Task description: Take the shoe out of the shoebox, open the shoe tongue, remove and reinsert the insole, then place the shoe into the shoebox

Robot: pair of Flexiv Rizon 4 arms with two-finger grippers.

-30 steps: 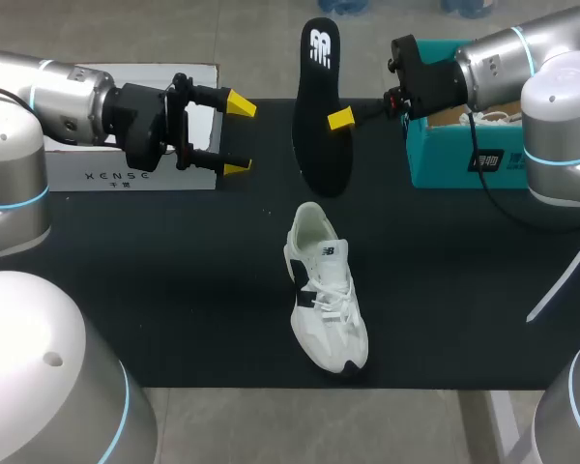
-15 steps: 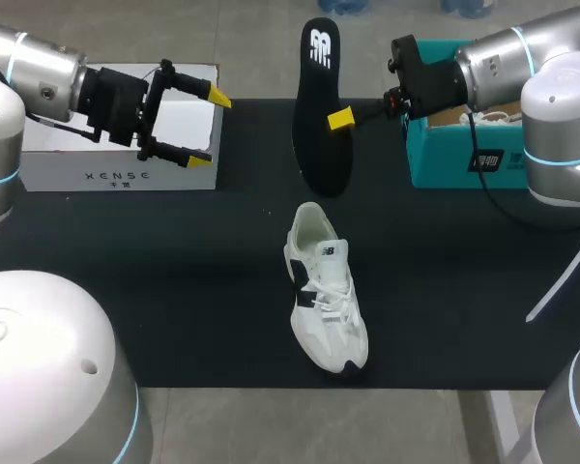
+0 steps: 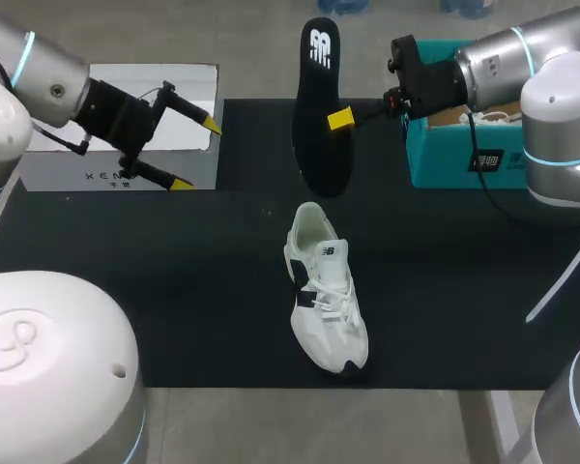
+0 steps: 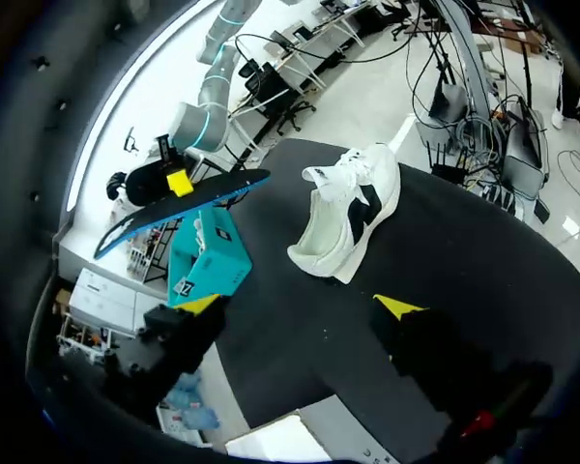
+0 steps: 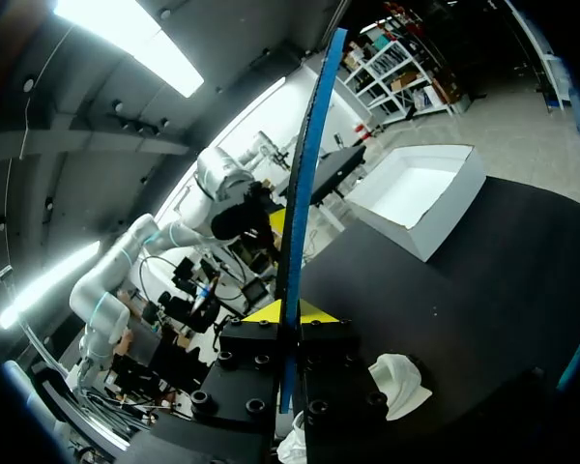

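Pinching the insole [image 3: 319, 155] mid-length, right gripper [image 3: 340, 119] is clamping it; judging it light, thin, bendy. Left gripper [image 3: 196, 153] is hanging jaws apart, empty.

The left claw [image 4: 300, 304] gapes wide, white shoe [image 4: 353, 208] ahead, insole [image 4: 188, 203] raised beyond.

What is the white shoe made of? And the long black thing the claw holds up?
The white lace-up sneaker looks like soft matte fabric, perhaps mesh, with woven laces. The flat black insole, pinched in the right claw, seems to be thin foam: edge-on it looks slim and blue.
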